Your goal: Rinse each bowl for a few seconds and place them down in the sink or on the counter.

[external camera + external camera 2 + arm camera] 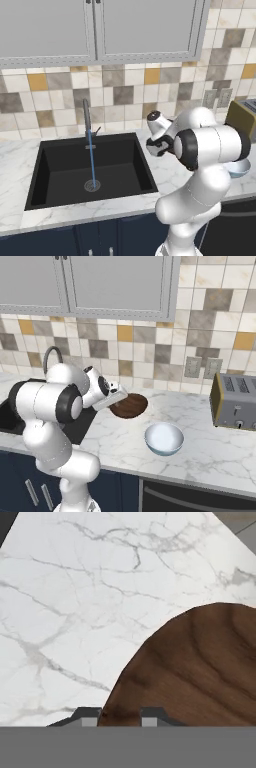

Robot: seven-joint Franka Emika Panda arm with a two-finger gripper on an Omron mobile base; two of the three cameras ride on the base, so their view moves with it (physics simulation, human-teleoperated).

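Bowls are sitting apart on the counter point(210, 451), the white marble worktop that is stretching over navy cabinets and running around the sink point(55, 172). That black basin is lying to the left, and a thin blue stream of water is running from the upright grey faucet point(86, 112) down to the round drain point(92, 185). A tan toaster point(235, 401) is standing at the far right of the counter. The glossy white bowl point(164, 438) is resting upright near the front edge. The dark brown bowl point(131, 405) is sitting tilted just right of the sink, and the gripper point(120, 716) is open at its rim.
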